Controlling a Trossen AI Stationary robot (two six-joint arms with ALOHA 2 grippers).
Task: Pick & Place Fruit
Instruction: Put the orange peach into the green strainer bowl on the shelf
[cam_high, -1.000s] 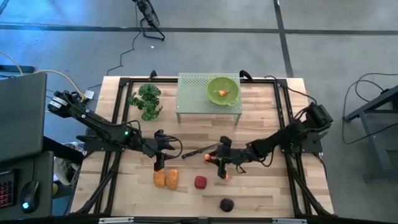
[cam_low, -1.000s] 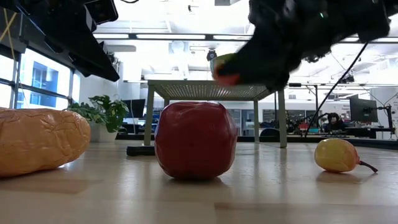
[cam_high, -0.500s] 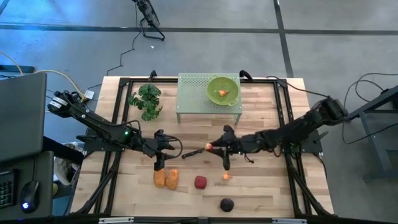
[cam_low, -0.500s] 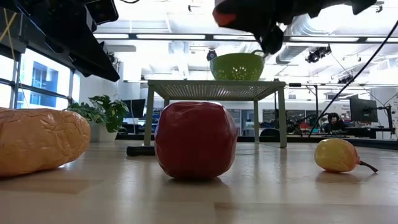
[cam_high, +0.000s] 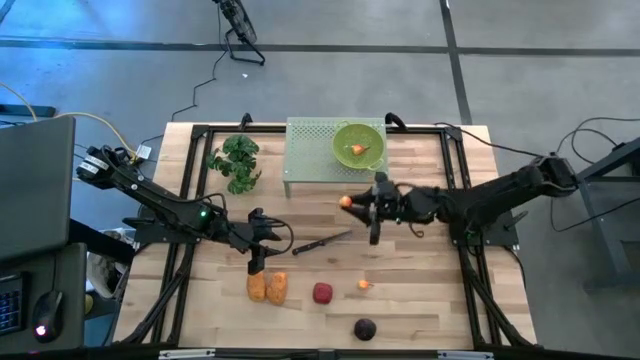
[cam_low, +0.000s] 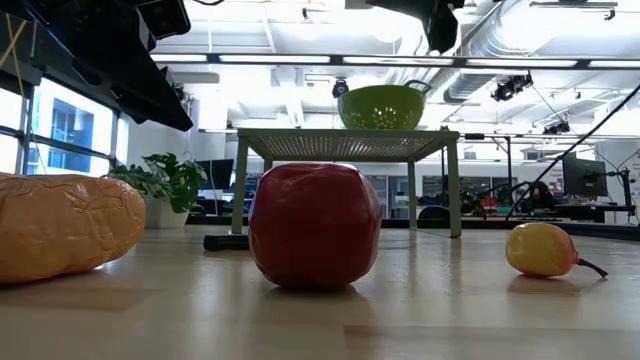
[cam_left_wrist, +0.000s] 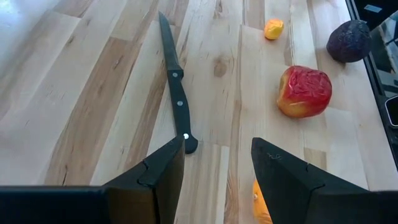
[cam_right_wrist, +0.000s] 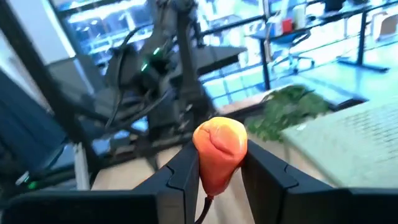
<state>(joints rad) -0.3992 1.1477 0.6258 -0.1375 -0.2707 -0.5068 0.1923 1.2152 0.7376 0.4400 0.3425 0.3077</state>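
Note:
My right gripper (cam_high: 350, 203) is shut on a tiny orange-red fruit (cam_right_wrist: 219, 151), high above the table in front of the green rack (cam_high: 310, 160). The rack bears a green colander (cam_high: 358, 145) with another small orange fruit inside. On the table lie two orange oblong pieces (cam_high: 268, 288), a red apple (cam_high: 322, 293), a tiny orange fruit (cam_high: 364, 284) and a dark purple round one (cam_high: 365, 328). My left gripper (cam_left_wrist: 217, 155) is open, hovering just beyond the oblong pieces, near the knife's handle end. My right gripper pinches the tiny orange-red fruit's sides (cam_right_wrist: 200, 149) between its two fingers, which reach roughly level from the table's right. The fruit is lifted clear of the table, and its thin stem (cam_right_wrist: 203, 204) hangs below the fingers.
A slim dark knife (cam_high: 322, 241) lies mid-table between the arms. A leafy green bunch (cam_high: 236, 160) sits at the far left beside the rack. The low view shows the apple (cam_low: 314, 225), an oblong piece (cam_low: 65, 225) and the tiny fruit (cam_low: 543, 249) on the wood.
My right gripper, carrying the tiny orange-red fruit, has risen from just above the table and moved toward the far edge, up to the rack and colander. The other tiny fruit stays on the table.

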